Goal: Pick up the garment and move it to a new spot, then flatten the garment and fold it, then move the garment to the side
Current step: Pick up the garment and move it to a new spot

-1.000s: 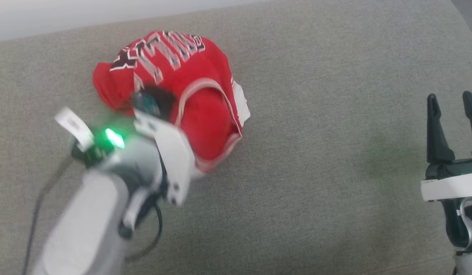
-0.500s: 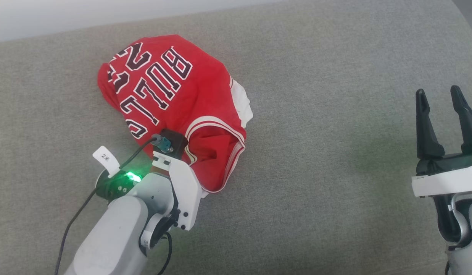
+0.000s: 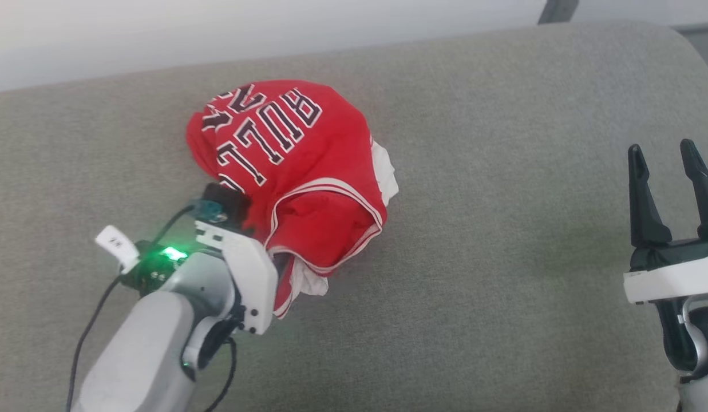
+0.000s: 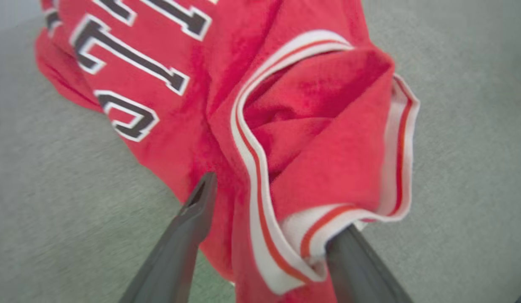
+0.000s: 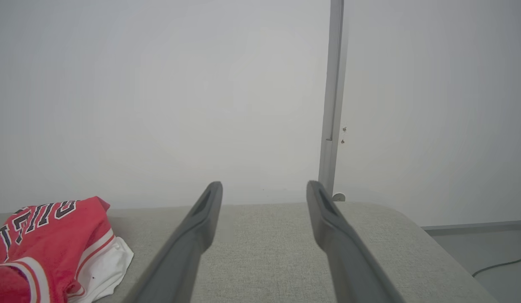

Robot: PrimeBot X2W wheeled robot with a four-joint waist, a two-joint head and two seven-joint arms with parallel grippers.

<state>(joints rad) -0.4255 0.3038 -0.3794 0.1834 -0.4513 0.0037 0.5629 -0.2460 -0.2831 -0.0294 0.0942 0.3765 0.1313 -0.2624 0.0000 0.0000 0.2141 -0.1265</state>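
The garment, a red jersey with black white-outlined lettering, lies bunched in a heap on the grey couch seat. Its striped trim and a white sleeve show at the near right side. My left gripper is open at the heap's near edge. A fold of red cloth and trim sits between its spread fingers and drapes over the right fingertip. In the head view the cloth hides those fingers past the left wrist. My right gripper hovers open and empty far to the right, with the garment at its view's lower left.
The couch's back edge meets a pale wall. A grey vertical post stands against the wall behind the couch's rounded right end. Floor with a cable lies beyond that end.
The head camera has tilted, so more wall shows. My left gripper has gone from shut to open at the garment's edge. The garment is still loosely bunched. The right gripper has stayed open.
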